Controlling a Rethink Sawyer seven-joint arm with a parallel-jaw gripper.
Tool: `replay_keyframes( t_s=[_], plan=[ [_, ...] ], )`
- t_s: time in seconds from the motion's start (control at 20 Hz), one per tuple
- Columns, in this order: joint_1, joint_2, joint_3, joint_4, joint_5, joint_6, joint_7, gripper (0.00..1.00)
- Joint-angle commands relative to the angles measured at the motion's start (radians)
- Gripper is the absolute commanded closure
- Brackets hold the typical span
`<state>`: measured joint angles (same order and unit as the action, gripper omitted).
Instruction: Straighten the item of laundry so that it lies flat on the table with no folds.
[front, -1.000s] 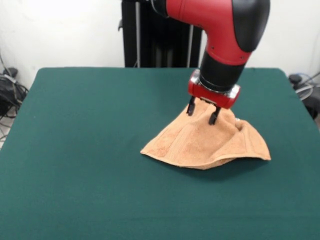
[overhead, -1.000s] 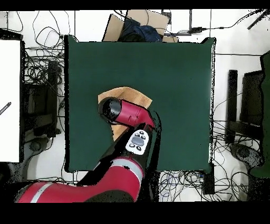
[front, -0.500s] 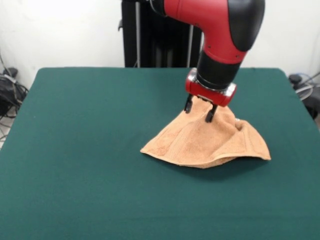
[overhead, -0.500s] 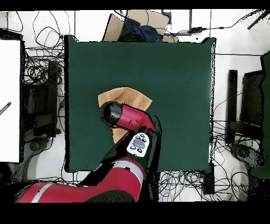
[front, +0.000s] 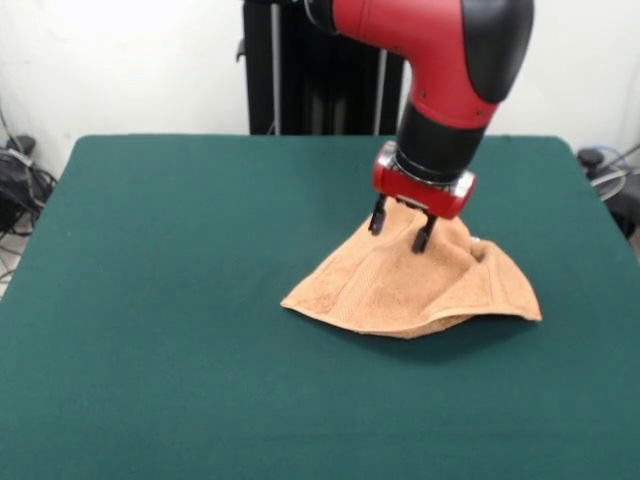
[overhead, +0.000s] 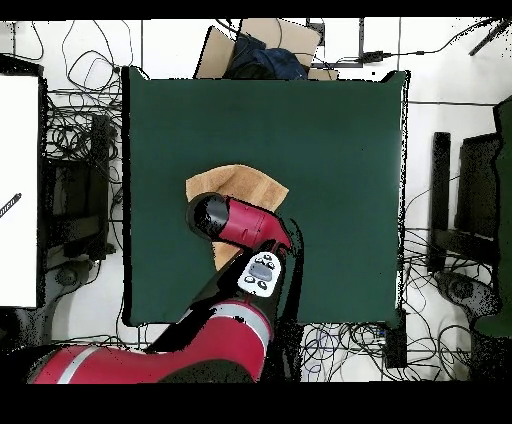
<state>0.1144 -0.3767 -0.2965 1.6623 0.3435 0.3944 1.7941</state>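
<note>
The peach-orange towel (front: 420, 285) lies bunched on the right half of the dark green table (front: 200, 300). It rises to a peak at its far side, and its near edge is folded under. My gripper (front: 400, 227) hangs over that peak with its fingers apart, one tip on each side of the raised cloth, closed on nothing. In the overhead view the arm's wrist covers the gripper and part of the towel (overhead: 245, 185), which sits left of the middle of the table (overhead: 330, 130).
The black pedestal (front: 320, 70) stands behind the table's far edge. In the overhead view, a cardboard box (overhead: 260, 45) sits beyond the table's top edge, a white surface (overhead: 20, 190) is at the left, and cables lie all around.
My gripper came down a little over the towel's peak. The towel has kept its shape and place.
</note>
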Motion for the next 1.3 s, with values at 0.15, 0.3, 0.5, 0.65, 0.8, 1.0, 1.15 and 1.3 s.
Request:
replay_keyframes(
  t_s=[0.15,0.3,0.5,0.65,0.8,1.0,1.15,1.3],
  plan=[
    [0.032,0.008,0.073,0.057,-0.049,-0.108,0.157,0.0],
    [0.022,0.016,0.08,0.057,-0.052,-0.119,0.152,0.0],
    [0.019,0.011,0.085,0.066,-0.044,-0.12,0.159,0.0],
    [0.016,0.009,0.087,0.068,-0.034,-0.1,0.163,0.0],
    [0.013,0.001,0.095,0.087,-0.026,-0.106,0.175,0.0],
    [0.001,-0.002,0.108,0.094,-0.023,-0.097,0.169,0.0],
    [-0.009,0.016,0.111,0.076,-0.013,-0.046,0.165,0.0],
    [-0.062,0.063,0.159,0.063,0.01,-0.013,0.153,0.0]
  ],
)
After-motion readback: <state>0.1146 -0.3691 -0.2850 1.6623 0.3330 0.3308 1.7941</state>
